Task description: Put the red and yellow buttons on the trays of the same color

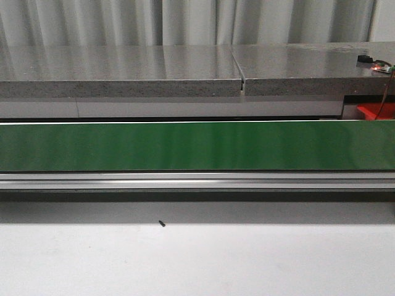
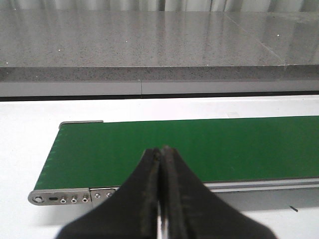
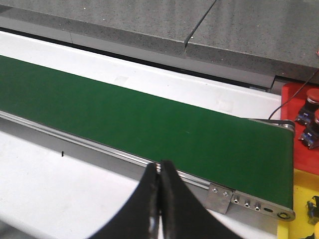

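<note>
Belt (image 1: 197, 147) empty — both grippers (image 2: 160, 154) (image 3: 159, 167) closed, holding nothing. Red buttons (image 3: 310, 102) already in red tray (image 3: 289, 94), right edge; yellow tray (image 3: 301, 199) below holds something, unclear. Likely waiting for more.

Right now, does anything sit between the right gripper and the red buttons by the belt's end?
Only the green belt's end lies between the right gripper, jaws closed, and the red buttons on the red tray. Nothing stands on the belt there.
</note>
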Available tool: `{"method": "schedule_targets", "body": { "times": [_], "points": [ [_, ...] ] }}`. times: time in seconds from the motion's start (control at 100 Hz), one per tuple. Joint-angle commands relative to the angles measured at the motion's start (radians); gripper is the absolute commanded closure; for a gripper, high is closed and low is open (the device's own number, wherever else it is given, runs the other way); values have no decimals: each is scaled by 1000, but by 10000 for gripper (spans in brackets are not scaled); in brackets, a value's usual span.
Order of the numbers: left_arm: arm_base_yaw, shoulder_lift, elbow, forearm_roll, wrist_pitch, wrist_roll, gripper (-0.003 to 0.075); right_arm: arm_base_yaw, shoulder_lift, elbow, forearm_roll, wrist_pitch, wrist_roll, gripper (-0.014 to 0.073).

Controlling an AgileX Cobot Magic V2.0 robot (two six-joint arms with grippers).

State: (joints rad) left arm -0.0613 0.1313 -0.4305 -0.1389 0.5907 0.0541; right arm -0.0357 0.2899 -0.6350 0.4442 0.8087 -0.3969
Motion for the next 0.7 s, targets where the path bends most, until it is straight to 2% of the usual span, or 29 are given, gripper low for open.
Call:
{"method": "schedule_targets", "body": {
  "times": [0.0, 0.3, 0.47, 0.56, 0.69],
  "points": [
    [-6, 11, -24, -15, -75, -4, 741, -1, 8, -22, 25, -62, -11, 662],
    [-6, 11, -24, -15, -75, -4, 741, -1, 8, -20, 10, -85, -12, 662],
    [-6, 11, -24, -15, -75, -4, 741, 0, -36, 30, -65, -242, -7, 662],
    [-6, 11, -24, -15, -75, -4, 741, -5, -92, 89, -127, -327, 47, 662],
    [-6, 11, -24, -15, -75, -4, 741, -5, -178, 185, -245, -407, 203, 662]
  ]
}}
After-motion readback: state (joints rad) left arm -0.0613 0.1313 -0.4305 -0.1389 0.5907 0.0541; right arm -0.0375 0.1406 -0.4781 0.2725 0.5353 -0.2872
